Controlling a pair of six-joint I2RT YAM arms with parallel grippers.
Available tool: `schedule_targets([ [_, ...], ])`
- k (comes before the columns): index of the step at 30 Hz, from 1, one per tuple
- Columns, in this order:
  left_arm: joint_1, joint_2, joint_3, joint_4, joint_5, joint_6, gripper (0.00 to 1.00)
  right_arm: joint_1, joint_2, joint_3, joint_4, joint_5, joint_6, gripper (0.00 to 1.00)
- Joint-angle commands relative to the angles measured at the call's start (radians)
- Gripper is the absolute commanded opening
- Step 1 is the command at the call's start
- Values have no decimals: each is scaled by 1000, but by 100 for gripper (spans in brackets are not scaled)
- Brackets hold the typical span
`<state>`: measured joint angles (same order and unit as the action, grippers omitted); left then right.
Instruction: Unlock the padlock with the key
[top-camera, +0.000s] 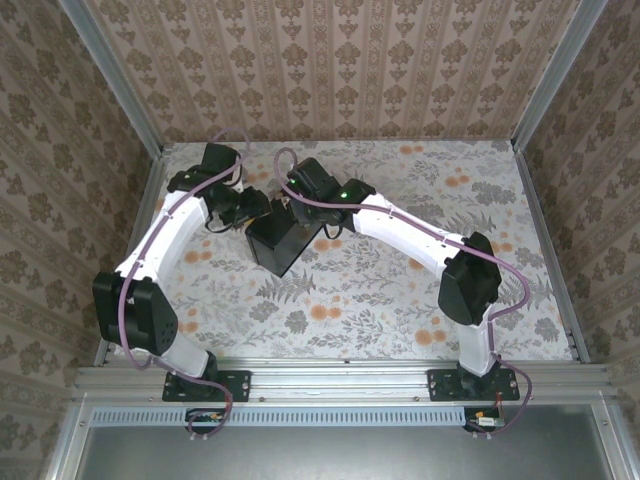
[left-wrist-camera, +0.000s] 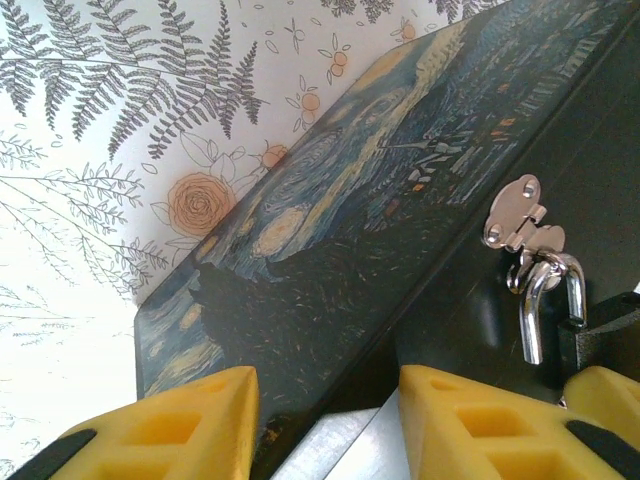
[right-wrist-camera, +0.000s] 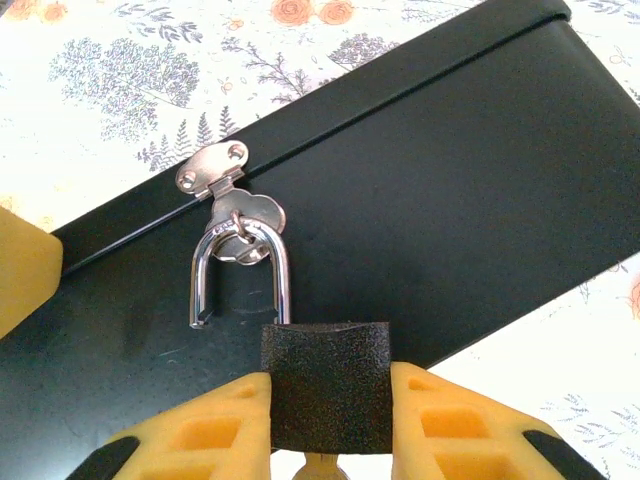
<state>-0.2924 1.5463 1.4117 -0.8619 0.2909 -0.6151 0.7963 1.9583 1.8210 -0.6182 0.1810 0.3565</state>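
The padlock (right-wrist-camera: 325, 352) has a black textured body and a silver shackle, which hangs through the hasp (right-wrist-camera: 222, 178) on the front wall of the black box (right-wrist-camera: 450, 190). The shackle's left leg stands free of the body. My right gripper (right-wrist-camera: 330, 385) is shut on the padlock body, one yellow finger on each side. A bit of the key (right-wrist-camera: 322, 468) pokes out under the body. My left gripper (left-wrist-camera: 328, 390) straddles an edge of the box (left-wrist-camera: 330, 260), one finger on the painted lid and one on the front wall. Both grippers meet at the box (top-camera: 285, 248).
The box lies on a floral-patterned floor (top-camera: 400, 290) with wallpapered walls on three sides. My right gripper's yellow finger (left-wrist-camera: 612, 388) shows beside the shackle (left-wrist-camera: 545, 300) in the left wrist view. Open floor lies to the right of the box and in front of it.
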Motion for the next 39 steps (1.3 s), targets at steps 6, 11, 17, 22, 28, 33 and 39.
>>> schedule_targets([
  [6, -34, -30, -43, -38, 143, -63, 43, 9, -49, -13, 63, -77, 112, 0],
  [11, -31, -11, -29, -28, 148, -62, 43, 11, -80, -46, 106, -190, 102, 12],
  [17, 9, -10, -13, -46, 152, -35, 43, 3, -45, 4, -23, -97, -7, 30],
  [22, 28, -14, -8, -56, 156, -23, 43, -20, -25, 42, -42, -135, -65, 31],
  [28, 32, -13, -8, -60, 157, -23, 43, -6, 3, 68, -45, -144, -84, 33],
  [33, 32, -14, -10, -63, 157, -21, 43, 35, 14, 105, -70, -93, -169, 44],
  [39, 34, -18, -7, -69, 152, -17, 43, 52, 85, 192, -184, 11, -243, 48],
])
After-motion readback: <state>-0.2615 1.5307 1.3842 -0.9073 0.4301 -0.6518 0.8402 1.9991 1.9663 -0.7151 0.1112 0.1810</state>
